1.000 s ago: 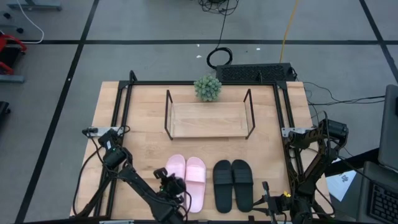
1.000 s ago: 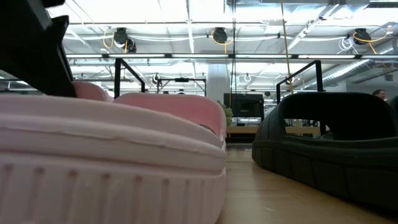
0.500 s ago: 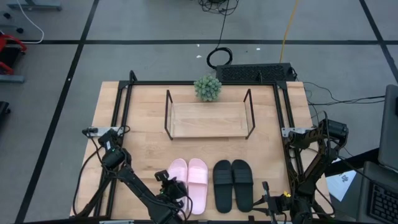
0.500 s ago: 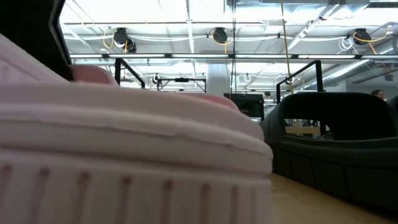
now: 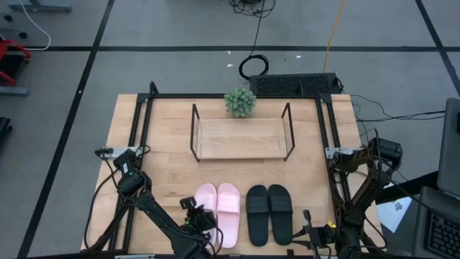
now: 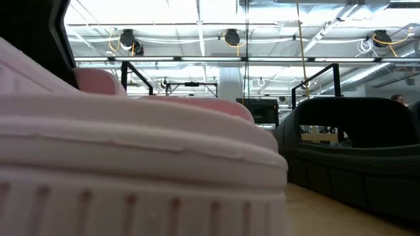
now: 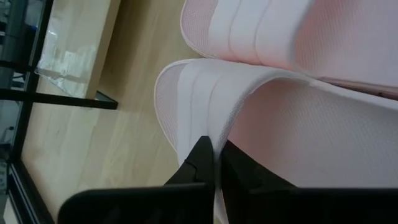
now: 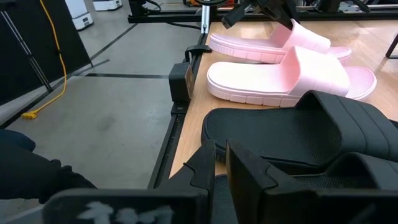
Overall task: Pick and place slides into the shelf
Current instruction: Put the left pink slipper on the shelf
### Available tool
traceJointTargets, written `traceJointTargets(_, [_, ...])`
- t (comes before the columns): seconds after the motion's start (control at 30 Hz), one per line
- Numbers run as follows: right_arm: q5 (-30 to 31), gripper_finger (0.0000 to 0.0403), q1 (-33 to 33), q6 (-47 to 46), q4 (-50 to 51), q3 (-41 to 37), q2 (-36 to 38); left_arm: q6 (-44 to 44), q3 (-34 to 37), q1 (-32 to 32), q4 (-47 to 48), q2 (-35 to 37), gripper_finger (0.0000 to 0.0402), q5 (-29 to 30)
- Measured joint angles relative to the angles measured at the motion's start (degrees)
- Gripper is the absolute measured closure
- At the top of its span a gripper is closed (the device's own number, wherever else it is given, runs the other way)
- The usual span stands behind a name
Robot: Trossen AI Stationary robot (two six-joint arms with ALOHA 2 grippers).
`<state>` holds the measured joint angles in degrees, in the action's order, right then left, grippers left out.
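Two pale pink slides (image 5: 217,210) lie side by side near the table's front edge, with two black slides (image 5: 269,214) to their right, all soles down. My left gripper (image 5: 198,218) is shut on the left pink slide's strap (image 8: 292,28). The shelf (image 5: 241,138) stands at the table's far middle. My right gripper (image 8: 221,163) waits, shut, at the near right, just short of the black slides' heels (image 8: 249,134). In the low view a pink heel (image 6: 131,177) fills the left half. My left gripper (image 7: 214,163) pinches the near edge of the left pink slide's strap (image 7: 214,134), toward its outer side, with one finger on the ribbed outside and one under the strap. The fingers slant down from the near left. The slide's sole lies on the table.
A small potted plant (image 5: 240,101) stands just behind the shelf. A dark metal frame (image 5: 147,115) runs along the table's left, far and right sides. Bare board lies between the shelf and the slides.
My left gripper has rolled a little while shut on the strap. The left pink slide has turned with it and now lies straighter beside its mate. In the low view the pink heel has spread toward the black slide. Little has moved in the last half second.
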<state>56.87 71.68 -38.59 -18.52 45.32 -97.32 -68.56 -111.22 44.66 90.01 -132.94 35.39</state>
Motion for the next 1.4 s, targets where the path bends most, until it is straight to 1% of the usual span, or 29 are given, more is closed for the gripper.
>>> traceJointTargets(0.1, [0.0,0.0373,0.0,0.0,0.0,0.0,0.0,1.2,0.0,-0.1,0.1,0.1,0.0402,0.7])
traceJointTargets(0.2, [0.1,0.0373,0.0,0.0,0.0,0.0,0.0,2.5,0.0,-0.3,-0.1,1.7,0.0402,0.9])
traceJointTargets(0.37, [0.2,0.0373,0.0,0.0,0.1,0.0,0.0,4.2,0.0,-0.4,0.0,7.0,0.0402,6.0])
traceJointTargets(0.5, [0.2,0.0373,0.0,-0.4,0.2,0.0,0.0,6.0,0.0,-0.9,0.0,10.8,0.0402,7.5])
traceJointTargets(0.6, [0.1,0.0373,0.0,-0.4,0.2,0.0,0.0,9.3,0.0,-1.8,-0.1,12.5,0.0402,8.0])
traceJointTargets(0.67, [0.2,0.0373,0.0,-0.4,0.2,0.0,0.0,12.5,0.0,-3.1,0.1,13.4,0.0401,10.0])
traceJointTargets(0.97, [0.3,0.0373,-0.1,-1.0,0.9,0.0,0.0,26.5,0.0,-12.9,0.0,17.5,0.0401,14.6])
traceJointTargets(1.1, [0.3,0.0373,-0.1,-1.3,1.6,0.0,0.0,35.2,0.0,-17.8,0.0,18.7,0.0401,17.7])
traceJointTargets(1.27, [3.3,0.0373,-0.1,-1.2,2.8,0.0,0.0,41.8,0.0,-24.9,-0.1,18.7,0.0401,17.3])
traceJointTargets(1.4, [3.3,0.0373,-0.7,-1.3,2.8,0.0,0.0,46.4,0.0,-29.4,-0.2,18.7,0.0401,19.2])
